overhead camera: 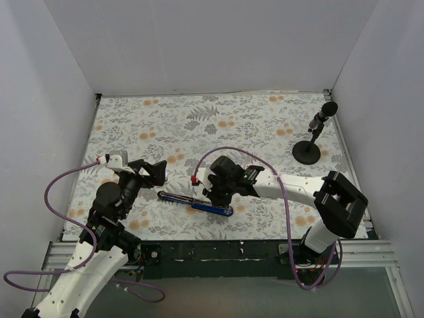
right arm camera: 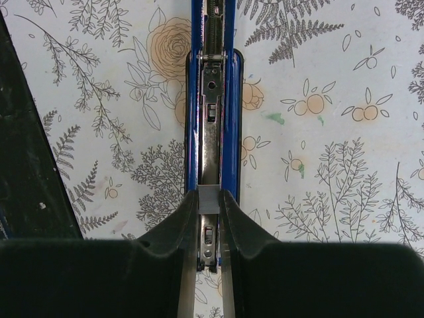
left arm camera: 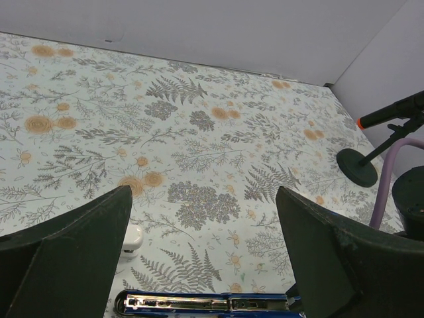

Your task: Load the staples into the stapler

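Note:
The blue stapler point(overhead camera: 195, 204) lies opened out flat on the floral table, its silvery rail facing up. It also shows in the right wrist view point(right arm camera: 211, 99) and along the bottom edge of the left wrist view point(left arm camera: 205, 303). My right gripper point(overhead camera: 203, 193) is shut on the staples point(right arm camera: 209, 199), a small pale grey block pinched between the fingertips point(right arm camera: 180, 218), directly over the rail near one end of the stapler. My left gripper point(overhead camera: 156, 173) is open and empty point(left arm camera: 202, 199), just beyond the stapler's other end, not touching it.
A black microphone stand point(overhead camera: 307, 151) stands at the far right, also seen in the left wrist view point(left arm camera: 358, 165). A small white rounded object point(left arm camera: 132, 237) lies on the table beside my left finger. White walls enclose the table on three sides.

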You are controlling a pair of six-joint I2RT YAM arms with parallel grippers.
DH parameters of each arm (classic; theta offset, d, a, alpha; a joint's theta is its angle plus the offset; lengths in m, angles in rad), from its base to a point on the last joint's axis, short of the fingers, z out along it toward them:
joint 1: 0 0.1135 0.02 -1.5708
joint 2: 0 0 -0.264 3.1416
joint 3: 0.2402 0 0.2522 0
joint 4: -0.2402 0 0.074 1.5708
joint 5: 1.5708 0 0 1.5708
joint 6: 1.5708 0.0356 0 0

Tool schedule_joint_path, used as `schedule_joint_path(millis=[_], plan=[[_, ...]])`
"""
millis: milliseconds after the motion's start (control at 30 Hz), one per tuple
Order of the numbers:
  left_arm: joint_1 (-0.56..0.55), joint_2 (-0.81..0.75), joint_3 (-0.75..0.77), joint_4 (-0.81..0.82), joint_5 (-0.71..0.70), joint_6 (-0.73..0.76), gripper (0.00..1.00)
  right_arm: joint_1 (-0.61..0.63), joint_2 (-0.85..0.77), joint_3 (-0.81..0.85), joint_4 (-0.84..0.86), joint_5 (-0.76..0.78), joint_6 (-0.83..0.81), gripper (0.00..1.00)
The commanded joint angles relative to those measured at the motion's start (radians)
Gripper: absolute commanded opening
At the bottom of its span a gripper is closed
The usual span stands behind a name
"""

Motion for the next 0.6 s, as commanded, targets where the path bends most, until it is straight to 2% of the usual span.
schedule_joint_path(millis=[0, 567], plan=[[0.007, 0.006, 0.000, 0.006, 0.007, 0.017, 0.91, 0.007, 0.014, -0.003, 0.023, 0.010, -0.014, 0.19], [0.007, 0.001, 0.000, 0.008, 0.007, 0.018, 0.91, 0.008, 0.017, -0.008, 0.004, 0.017, -0.008, 0.18]])
